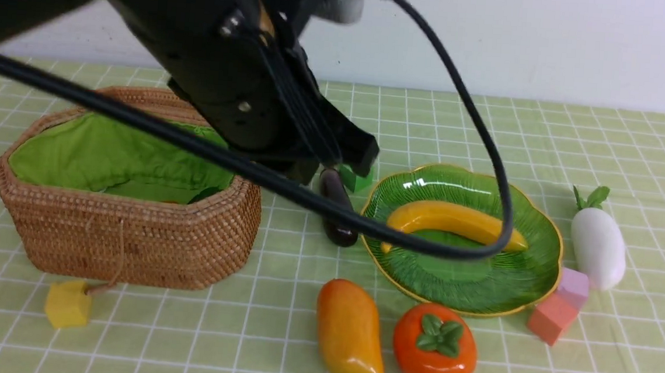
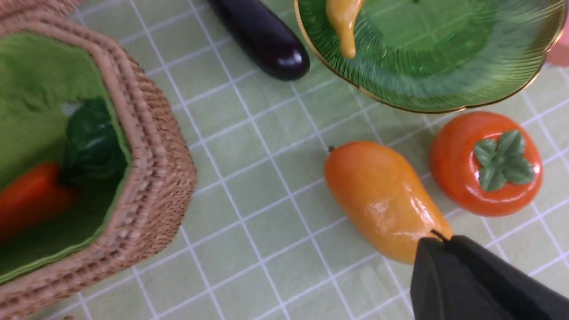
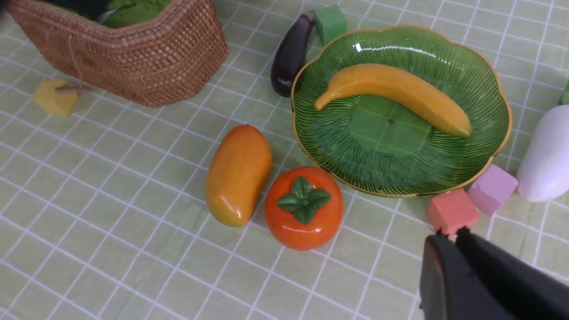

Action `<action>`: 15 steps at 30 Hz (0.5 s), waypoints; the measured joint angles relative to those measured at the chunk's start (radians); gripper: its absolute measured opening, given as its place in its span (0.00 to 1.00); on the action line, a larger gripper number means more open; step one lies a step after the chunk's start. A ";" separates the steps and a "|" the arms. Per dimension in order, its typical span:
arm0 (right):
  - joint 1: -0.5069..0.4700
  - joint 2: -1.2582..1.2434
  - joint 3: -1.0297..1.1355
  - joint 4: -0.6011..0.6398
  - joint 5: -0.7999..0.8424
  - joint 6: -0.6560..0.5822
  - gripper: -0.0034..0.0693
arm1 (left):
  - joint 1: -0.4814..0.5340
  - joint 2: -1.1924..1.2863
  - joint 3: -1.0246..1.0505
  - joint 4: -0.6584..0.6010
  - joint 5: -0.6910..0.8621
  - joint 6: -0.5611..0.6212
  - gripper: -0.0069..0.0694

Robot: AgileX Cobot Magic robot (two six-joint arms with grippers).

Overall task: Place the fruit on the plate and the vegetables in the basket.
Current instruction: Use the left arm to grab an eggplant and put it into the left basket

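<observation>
Sorting looks partly done: the banana rests across the plate because it is fruit, and the chili lies on the green lining inside the basket, where a vegetable belongs. The left claw hangs over the table with its fingers pressed together on nothing. The mango lies right under its tips, the persimmon just beside that, and the eggplant farther ahead, between basket and plate. The right claw is also drawn together and empty, probably parked clear of the other arm. A pink cube sits just beyond its tips, and the radish lies farther out.
</observation>
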 joint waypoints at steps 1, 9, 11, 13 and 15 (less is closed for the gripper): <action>0.000 0.000 0.000 0.000 0.000 0.000 0.10 | 0.000 0.048 -0.015 0.000 -0.009 -0.011 0.07; 0.000 0.000 0.000 0.001 0.030 -0.034 0.10 | 0.000 0.467 -0.345 0.150 -0.019 -0.153 0.39; 0.000 0.000 0.000 0.001 0.034 -0.038 0.10 | 0.000 0.519 -0.400 0.189 -0.007 -0.195 0.45; 0.000 0.000 0.000 0.001 0.045 -0.044 0.10 | 0.000 0.612 -0.494 0.265 0.021 -0.262 0.56; 0.000 0.000 0.000 0.001 0.048 -0.045 0.10 | 0.001 0.709 -0.613 0.328 0.060 -0.313 0.69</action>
